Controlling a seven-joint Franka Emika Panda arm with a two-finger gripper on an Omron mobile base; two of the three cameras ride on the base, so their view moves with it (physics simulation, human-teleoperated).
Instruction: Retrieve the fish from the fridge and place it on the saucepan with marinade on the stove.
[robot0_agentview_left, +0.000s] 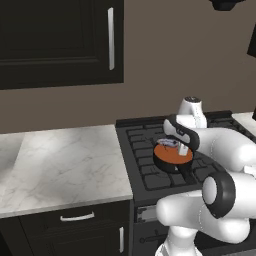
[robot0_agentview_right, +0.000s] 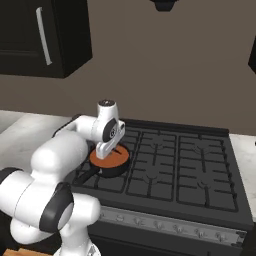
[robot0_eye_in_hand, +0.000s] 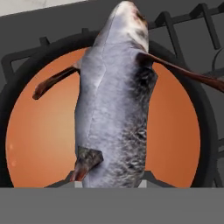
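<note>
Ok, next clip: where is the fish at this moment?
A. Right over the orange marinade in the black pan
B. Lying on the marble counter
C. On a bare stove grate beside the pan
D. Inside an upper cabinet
A: in the hand view the fish hangs directly over the marinade that fills the saucepan, with the gripper shut on it above the stove.

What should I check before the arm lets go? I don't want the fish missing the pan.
1. Gripper shut on the fish: ok.
2. Fish above the saucepan: ok, the hand view shows it across the marinade.
3. Saucepan seated on the stove grate: ok.
4. Fish touching the marinade: cannot tell.
5. Tail and fins inside the rim: cannot tell; one end crosses the rim in the hand view.
</note>
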